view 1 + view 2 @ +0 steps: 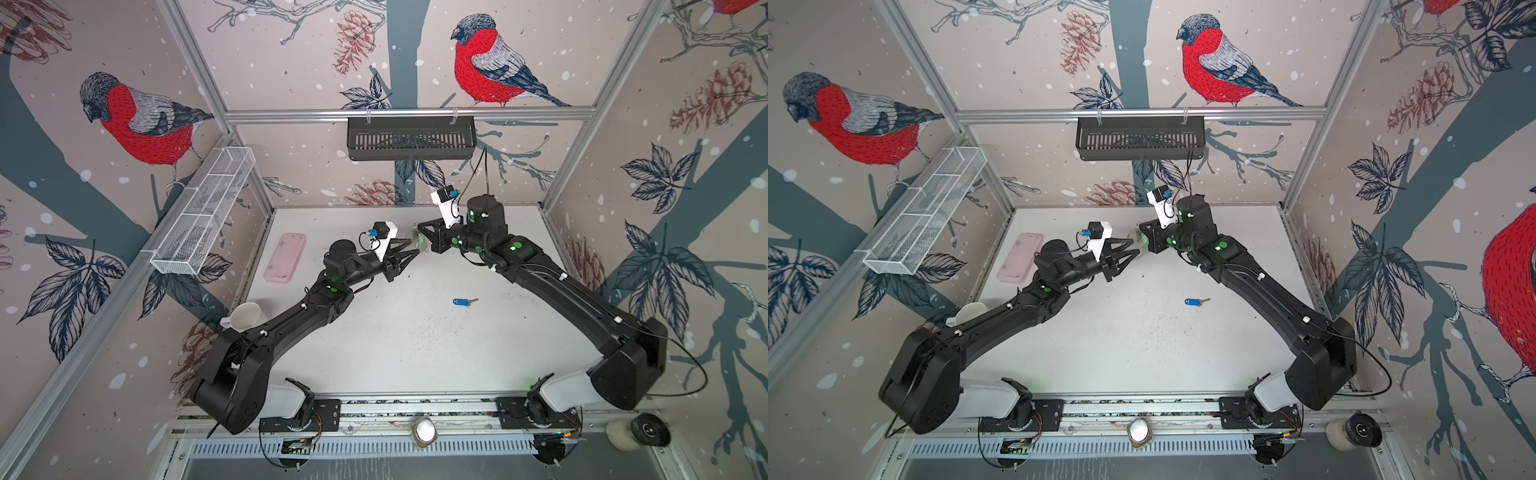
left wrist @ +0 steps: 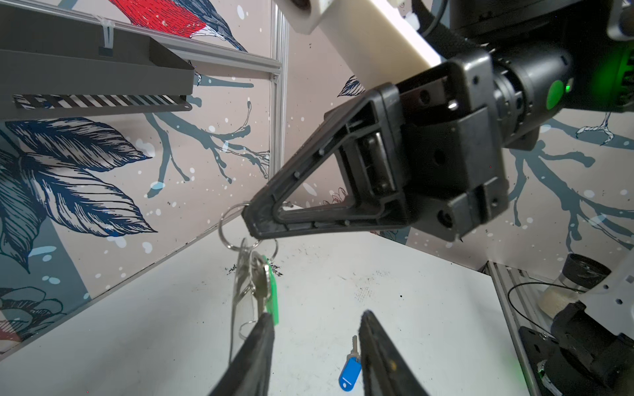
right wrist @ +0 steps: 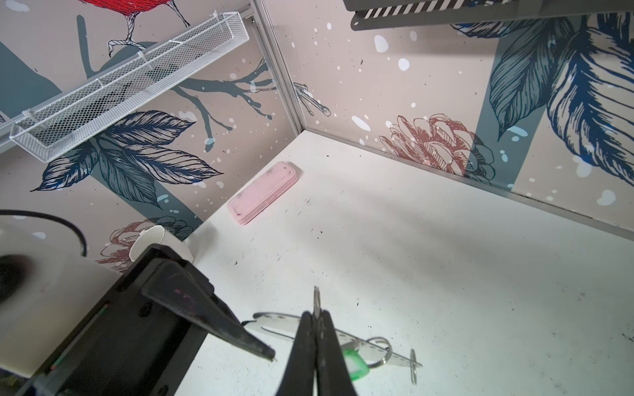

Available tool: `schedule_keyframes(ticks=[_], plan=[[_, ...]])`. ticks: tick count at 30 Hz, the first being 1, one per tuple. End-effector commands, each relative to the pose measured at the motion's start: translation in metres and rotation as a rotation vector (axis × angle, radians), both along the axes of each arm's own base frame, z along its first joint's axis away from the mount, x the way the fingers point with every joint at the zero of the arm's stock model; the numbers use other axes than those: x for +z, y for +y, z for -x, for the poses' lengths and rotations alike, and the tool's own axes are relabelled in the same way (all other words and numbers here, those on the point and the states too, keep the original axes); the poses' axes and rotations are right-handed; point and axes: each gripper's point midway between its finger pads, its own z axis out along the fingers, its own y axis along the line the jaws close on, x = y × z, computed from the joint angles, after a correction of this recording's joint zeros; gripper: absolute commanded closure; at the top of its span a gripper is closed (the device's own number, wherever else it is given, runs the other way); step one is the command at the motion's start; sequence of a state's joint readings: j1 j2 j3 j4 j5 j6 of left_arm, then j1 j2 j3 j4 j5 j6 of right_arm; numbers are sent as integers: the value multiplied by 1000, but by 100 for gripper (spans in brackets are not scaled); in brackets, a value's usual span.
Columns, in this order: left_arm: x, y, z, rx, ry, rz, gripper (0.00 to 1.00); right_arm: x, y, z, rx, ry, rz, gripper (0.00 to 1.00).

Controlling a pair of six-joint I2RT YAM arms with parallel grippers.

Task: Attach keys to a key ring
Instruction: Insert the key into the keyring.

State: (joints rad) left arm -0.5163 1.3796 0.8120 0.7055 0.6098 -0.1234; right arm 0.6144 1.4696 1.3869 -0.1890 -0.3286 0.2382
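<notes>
One green key (image 2: 271, 295) seems hung on the key ring (image 3: 278, 324), clamped aloft in the right claw (image 3: 317, 319); the left claw (image 2: 316, 313) is spread beside it. Next the blue key (image 1: 464, 301) must be lifted off the worktop (image 1: 374, 345) and threaded

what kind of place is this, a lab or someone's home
Most likely a robot lab cell, not a home: left arm and right arm bolted to a rail at a white table, boxed in by an aluminium frame with bird-print panels.
</notes>
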Motion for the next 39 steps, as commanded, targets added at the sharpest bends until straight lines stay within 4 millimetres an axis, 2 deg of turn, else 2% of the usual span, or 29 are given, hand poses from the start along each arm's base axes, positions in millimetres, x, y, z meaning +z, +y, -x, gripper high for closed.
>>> schedule_keyframes(ticks=[1,9,19,22,26,29,39], plan=[[12,-1,-8,29,-29,27,56,11,5,2,24,-9,-40,100],[6,0,-24,96,-12,17,54,11,11,11,73,24,-71,100],[8,0,-29,115,-24,31,56,10,16,19,116,48,-108,100],[10,0,-29,115,-30,34,62,9,16,20,125,52,-112,100],[11,1,-29,118,-31,36,80,7,15,20,127,49,-108,100],[11,2,-28,121,-32,27,89,6,14,20,127,53,-109,100],[-1,12,-46,233,17,-51,99,6,10,21,135,69,-101,100]])
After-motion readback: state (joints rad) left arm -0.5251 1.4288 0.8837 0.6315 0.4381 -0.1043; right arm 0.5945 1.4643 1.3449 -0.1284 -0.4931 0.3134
